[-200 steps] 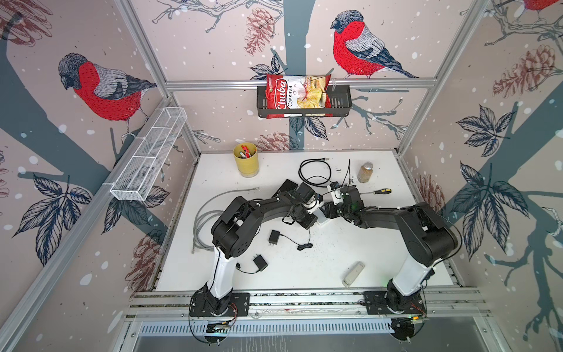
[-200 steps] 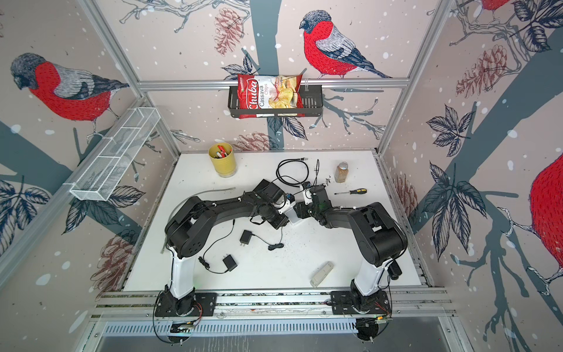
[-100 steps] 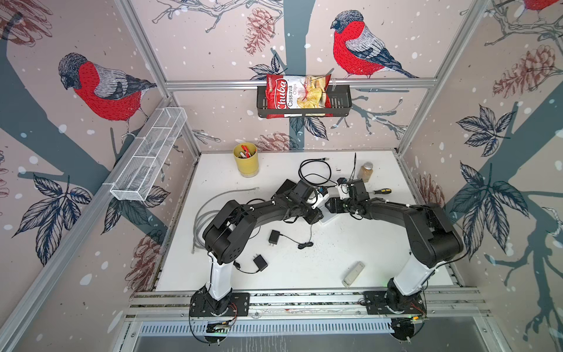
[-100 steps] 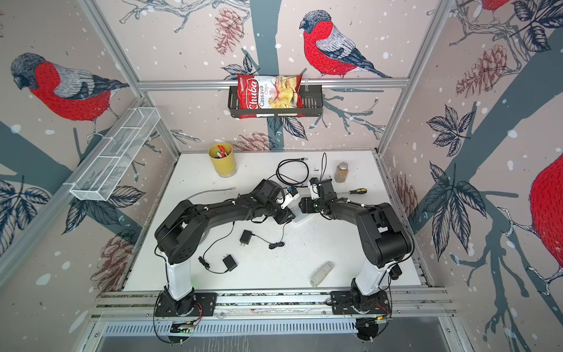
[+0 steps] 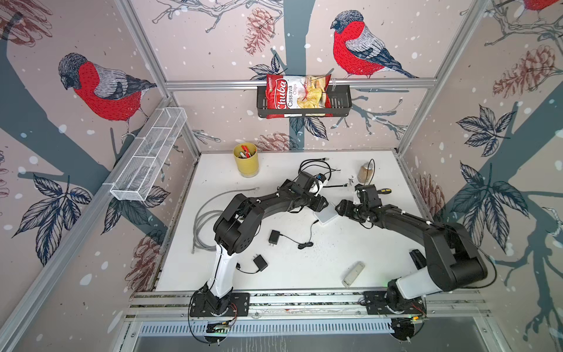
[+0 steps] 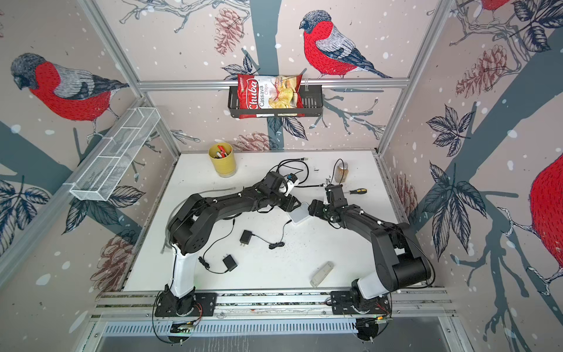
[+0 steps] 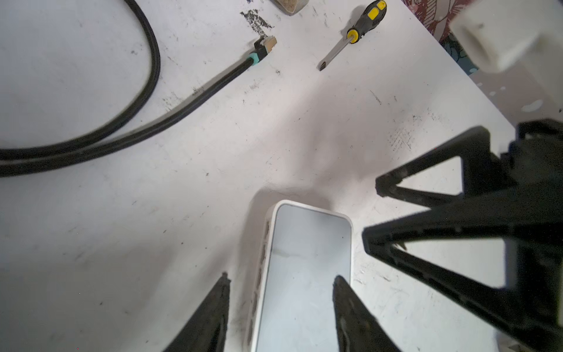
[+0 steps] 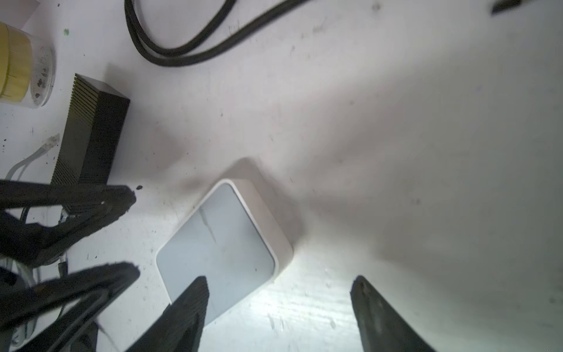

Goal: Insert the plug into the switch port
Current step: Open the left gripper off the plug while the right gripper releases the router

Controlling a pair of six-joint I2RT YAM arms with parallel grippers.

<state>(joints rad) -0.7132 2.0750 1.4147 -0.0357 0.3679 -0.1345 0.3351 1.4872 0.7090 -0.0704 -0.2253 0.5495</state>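
**Both grippers at the switch, plug already in the port and let go.**

- **Left gripper** [image 7: 281, 278]: jaws roughly half parted, poised over one end of the switch [image 7: 307, 259]. They grip nothing.
- **Switch:** lies flat near the middle of the table [image 5: 304, 268], between the two grippers.
- **Right gripper** [image 8: 280, 279]: jaws wide apart and empty, with one finger over a corner of the switch.
- **Plug** [image 7: 265, 45]: sits in the near side of the switch, on the power adapter's thin cable.

**Suggested technique:** One gripper should pinch the switch across its plain walls, leaving the port row [image 7: 262, 259] clear. The other should take the plug behind its tip, square it to a port and push straight in.

**Materials:**
- Switch: a glossy white plastic slab with rounded corners, a pale grey top and dark port recesses along one side.
- Plug: a small black power plug, on a thin black cable [image 7: 146, 134].
- Table: white and scuffed.
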